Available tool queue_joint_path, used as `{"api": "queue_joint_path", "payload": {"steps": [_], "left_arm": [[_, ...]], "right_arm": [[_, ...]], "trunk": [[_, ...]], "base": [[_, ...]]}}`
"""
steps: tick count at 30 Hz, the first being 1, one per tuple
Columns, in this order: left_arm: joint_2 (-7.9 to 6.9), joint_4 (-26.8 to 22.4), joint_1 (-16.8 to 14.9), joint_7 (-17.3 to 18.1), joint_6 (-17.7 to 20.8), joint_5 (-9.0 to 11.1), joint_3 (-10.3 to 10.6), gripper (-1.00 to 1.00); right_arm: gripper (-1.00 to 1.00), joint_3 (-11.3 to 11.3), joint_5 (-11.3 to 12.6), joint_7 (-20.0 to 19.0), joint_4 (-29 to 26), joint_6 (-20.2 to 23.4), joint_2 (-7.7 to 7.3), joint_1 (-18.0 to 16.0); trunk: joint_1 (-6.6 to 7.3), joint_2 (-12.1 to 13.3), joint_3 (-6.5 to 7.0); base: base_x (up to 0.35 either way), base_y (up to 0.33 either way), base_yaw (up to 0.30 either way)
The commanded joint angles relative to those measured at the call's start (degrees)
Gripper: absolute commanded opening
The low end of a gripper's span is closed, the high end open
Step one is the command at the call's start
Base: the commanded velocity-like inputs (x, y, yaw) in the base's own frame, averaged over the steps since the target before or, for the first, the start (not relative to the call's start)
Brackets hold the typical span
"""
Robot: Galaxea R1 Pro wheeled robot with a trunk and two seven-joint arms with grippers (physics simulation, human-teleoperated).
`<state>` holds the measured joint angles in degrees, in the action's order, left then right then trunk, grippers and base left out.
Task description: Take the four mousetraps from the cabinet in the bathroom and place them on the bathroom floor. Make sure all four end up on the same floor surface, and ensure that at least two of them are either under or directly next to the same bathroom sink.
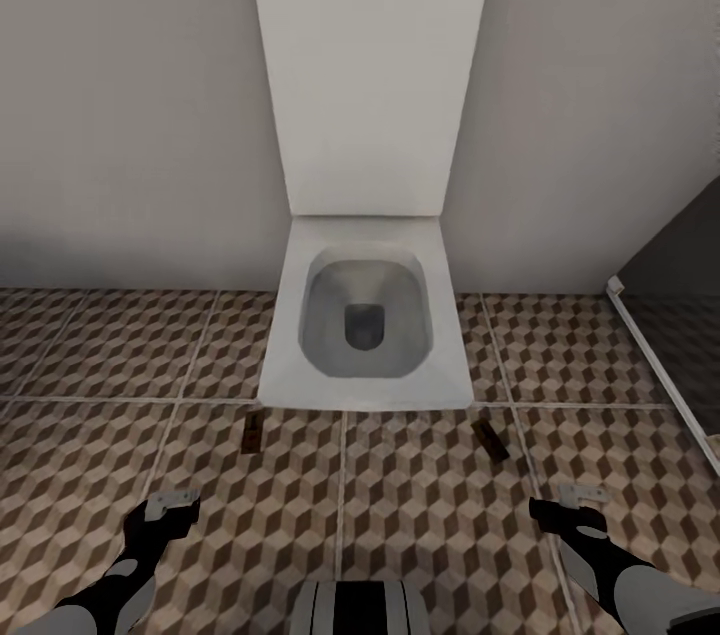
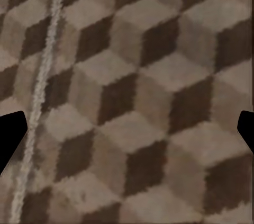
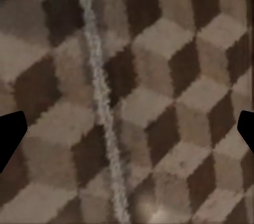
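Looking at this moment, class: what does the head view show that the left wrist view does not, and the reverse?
Head view alone: a white toilet with its lid up, two mousetraps on the floor before it, and both grippers, left and right. Left wrist view alone: a close look at one grout line. Both share the cube-patterned bathroom floor.

- The two small brown things on the bathroom floor, one by the toilet's front left corner and one by its front right corner, are too small for you to identify.
- Your left gripper and right gripper show little of their fingers in the head view.
- In each wrist view only the dark fingertips enter at the picture's edges, wide apart.
- The dark panel at your right is cut off by the frame.
- Both arms run out of the bottom edge.
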<state>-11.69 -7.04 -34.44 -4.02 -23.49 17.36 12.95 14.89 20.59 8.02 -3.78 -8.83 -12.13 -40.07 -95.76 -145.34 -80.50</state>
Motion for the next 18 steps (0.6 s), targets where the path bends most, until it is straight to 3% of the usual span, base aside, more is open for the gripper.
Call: {"api": "queue_joint_path", "payload": {"steps": [1, 11, 18], "left_arm": [[-0.01, 0.01, -0.02, -0.33, -0.18, 0.22, 0.50, 1.00], [0.06, -0.14, -0.02, -0.51, -0.39, 0.22, 0.52, 1.00], [0.08, -0.16, -0.02, -0.68, -0.21, 0.22, 0.44, 1.00]], "right_arm": [[1.00, 0.49, 0.51, 0.15, 0.01, -0.13, 0.00, -0.01], [1.00, 0.49, 0.51, 0.15, 0.01, -0.14, 0.00, -0.01], [1.00, 0.50, 0.51, 0.15, 0.01, -0.14, 0.00, -0.01]], "trunk": [[0.03, 0.00, 0.19], [0.03, 0.00, 0.19], [0.21, 0.10, 1.75]], "base": [[0.000, 0.000, 0.000], [0.000, 0.000, 0.000], [0.000, 0.000, 0.000]]}}
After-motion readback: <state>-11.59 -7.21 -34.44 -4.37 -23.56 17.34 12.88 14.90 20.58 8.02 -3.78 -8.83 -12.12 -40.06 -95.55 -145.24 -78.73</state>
